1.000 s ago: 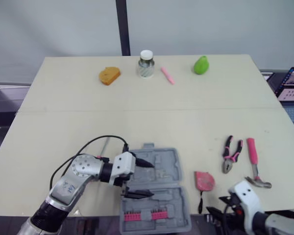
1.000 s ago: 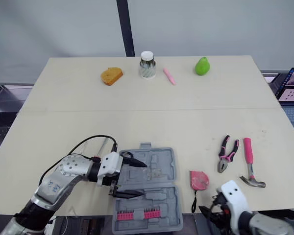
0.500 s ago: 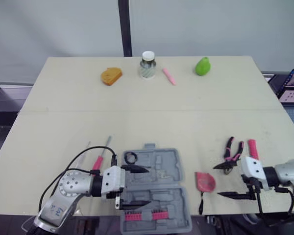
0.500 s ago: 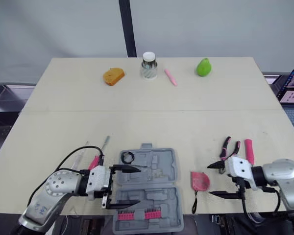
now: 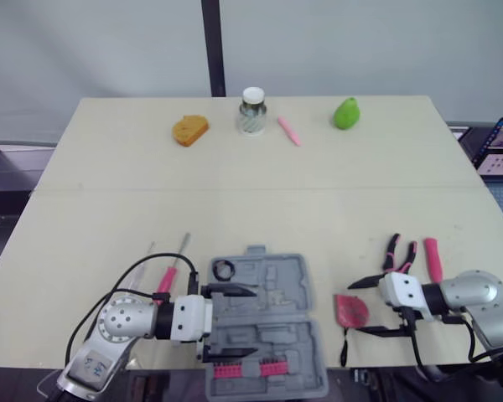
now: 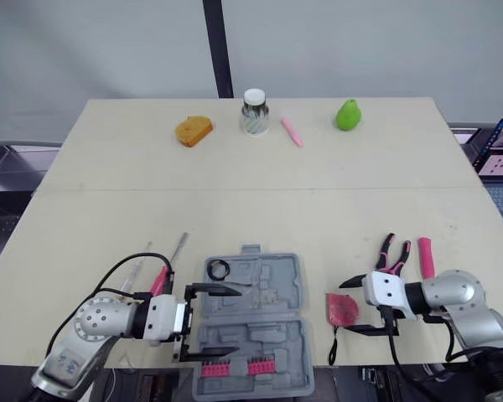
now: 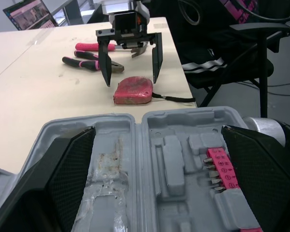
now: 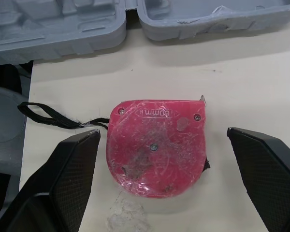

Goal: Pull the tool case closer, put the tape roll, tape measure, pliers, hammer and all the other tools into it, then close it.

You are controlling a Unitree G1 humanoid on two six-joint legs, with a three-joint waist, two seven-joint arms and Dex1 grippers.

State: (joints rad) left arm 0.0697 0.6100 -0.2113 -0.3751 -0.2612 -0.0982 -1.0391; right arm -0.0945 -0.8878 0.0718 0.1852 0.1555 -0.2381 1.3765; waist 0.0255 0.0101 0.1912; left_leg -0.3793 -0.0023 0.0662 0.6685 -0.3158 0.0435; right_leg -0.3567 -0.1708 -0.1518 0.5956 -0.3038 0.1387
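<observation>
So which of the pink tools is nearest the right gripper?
The tape measure: it lies right at the right gripper's open fingertips, while the pliers and hammer lie back beside its wrist.

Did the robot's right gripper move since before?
Yes. The right gripper has swung from down by the hammer toward the tool case; its open fingers now sit either side of the tape measure.

Pink tape measure [image 8: 157, 146] between spread pincer [image 8: 159, 179] fingers (strap trailing).
</observation>
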